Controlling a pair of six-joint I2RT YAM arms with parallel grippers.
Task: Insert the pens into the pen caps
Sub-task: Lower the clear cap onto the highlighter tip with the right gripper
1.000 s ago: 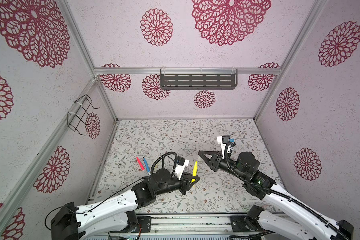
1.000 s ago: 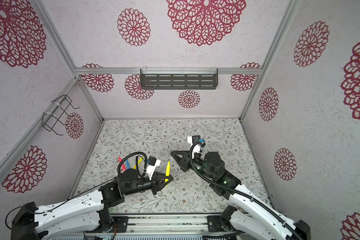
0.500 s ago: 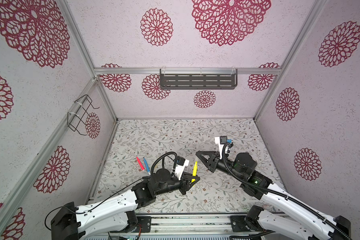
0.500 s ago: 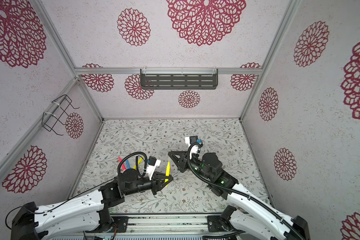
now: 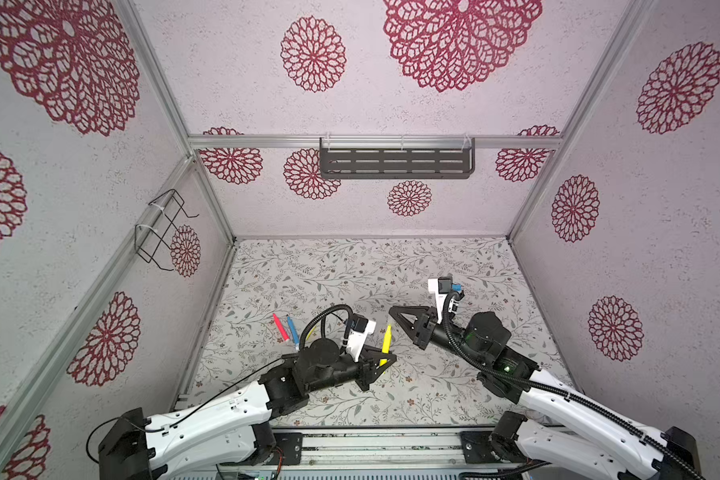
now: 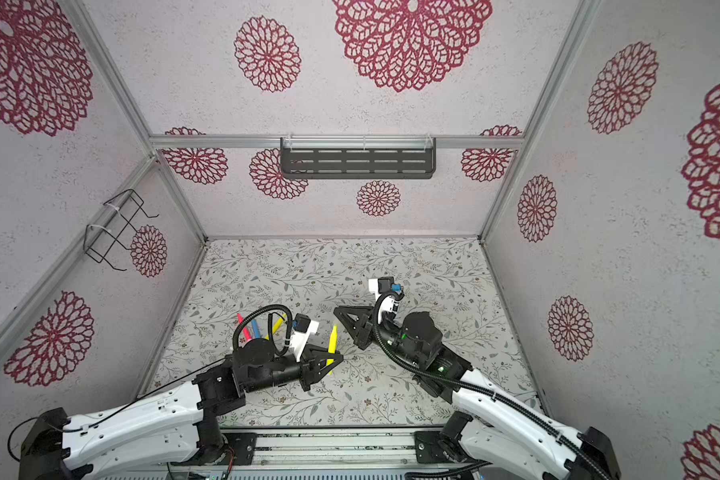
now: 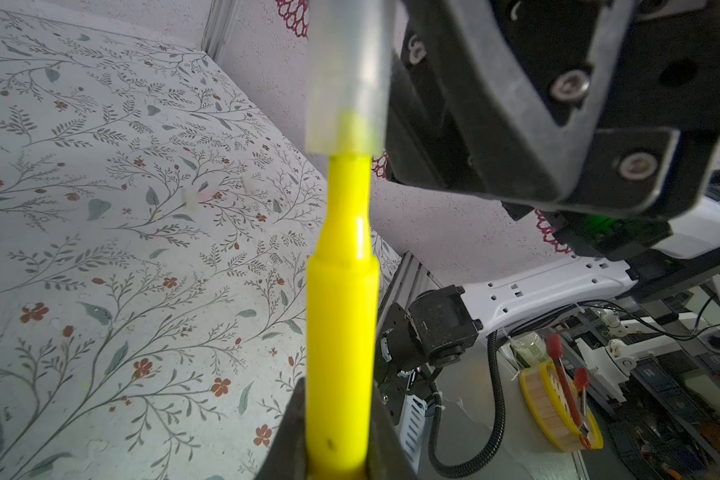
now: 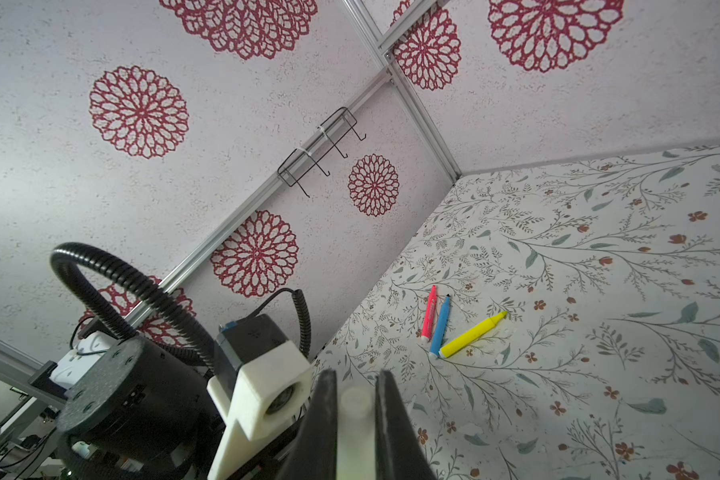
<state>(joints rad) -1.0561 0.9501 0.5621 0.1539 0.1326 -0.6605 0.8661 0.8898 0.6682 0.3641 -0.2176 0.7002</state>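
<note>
My left gripper (image 5: 385, 360) (image 6: 336, 358) is shut on a yellow pen (image 5: 386, 338) (image 6: 332, 338), which stands tip-up above the floral mat. In the left wrist view this pen (image 7: 341, 316) rises from between the fingers (image 7: 292, 419). Its tip sits just inside the mouth of a clear pen cap (image 7: 346, 75). My right gripper (image 5: 392, 310) (image 6: 336, 311) is shut on that cap (image 8: 356, 409), directly over the pen's tip. A pink pen (image 5: 280, 327) (image 8: 429, 316), a blue pen (image 5: 293, 332) (image 8: 440, 328) and a second yellow pen (image 6: 278, 323) (image 8: 472, 336) lie together on the mat at the left.
Two small pale caps (image 7: 192, 198) (image 7: 247, 185) lie on the mat in the left wrist view. A dark slotted shelf (image 5: 395, 163) hangs on the back wall and a wire rack (image 5: 163, 228) on the left wall. A metal rail (image 5: 383, 446) runs along the front edge.
My right gripper with the cap has shifted slightly left and down toward the tip of the held yellow pen. The left arm with its pen has shifted slightly left, and the pens on the mat have stayed put.
</note>
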